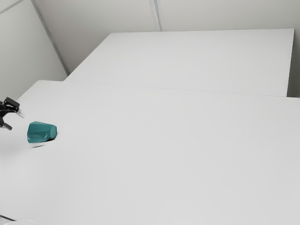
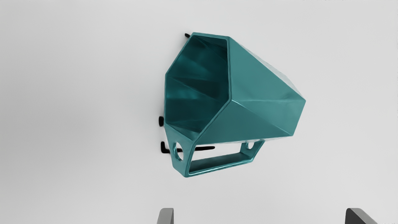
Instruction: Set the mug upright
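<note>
Mug point(image 1: 41, 132) on its side on the table point(image 1: 164, 150), just beyond the gripper point(image 2: 260, 214), whose 2 fingers stand spread with nothing between them. I'd worry that 1 fingertip could snag the rim or the handle point(image 2: 217, 163) on the way in, shoving or rolling it; a hold too near the tapered base might slip. Its mouth point(image 2: 199, 90) faces the exterior view's left, base right, the long axis lying roughly flat between them.
</note>
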`<state>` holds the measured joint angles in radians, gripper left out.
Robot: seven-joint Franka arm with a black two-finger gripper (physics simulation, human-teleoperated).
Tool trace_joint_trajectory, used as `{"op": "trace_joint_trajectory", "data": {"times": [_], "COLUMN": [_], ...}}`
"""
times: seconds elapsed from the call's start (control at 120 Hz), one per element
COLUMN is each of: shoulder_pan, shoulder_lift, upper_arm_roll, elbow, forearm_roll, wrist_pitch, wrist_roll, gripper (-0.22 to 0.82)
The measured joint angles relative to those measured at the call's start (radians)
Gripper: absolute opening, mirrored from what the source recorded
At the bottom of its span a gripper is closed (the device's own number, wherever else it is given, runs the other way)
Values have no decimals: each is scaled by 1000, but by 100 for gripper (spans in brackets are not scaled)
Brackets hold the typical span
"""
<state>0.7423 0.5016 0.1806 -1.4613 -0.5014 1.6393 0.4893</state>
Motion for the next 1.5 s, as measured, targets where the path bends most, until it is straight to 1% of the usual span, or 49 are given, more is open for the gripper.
{"op": "trace_joint_trajectory", "data": {"times": [0.075,0.225,0.358,0.592,0.9,0.942,0.967,1.083,1.15,1.333,1.5], "shoulder_pan": [11,27,34,33,26,23,21,17,15,-9,-48], "shoulder_lift": [53,124,167,212,219,219,219,218,218,201,162], "upper_arm_roll": [0,-1,-5,-11,-13,-13,-13,-13,-13,-15,-29], "elbow": [45,97,111,141,128,126,125,121,120,122,122], "forearm_roll": [-30,-84,-131,-188,-246,-248,-250,-251,-252,-243,-208], "wrist_pitch": [-25,-66,-87,-100,-103,-103,-103,-101,-100,-95,-86], "wrist_roll": [43,117,170,240,298,303,306,319,324,336,334], "gripper": [60,60,60,60,59,56,51,22,9,-4,-14]}}
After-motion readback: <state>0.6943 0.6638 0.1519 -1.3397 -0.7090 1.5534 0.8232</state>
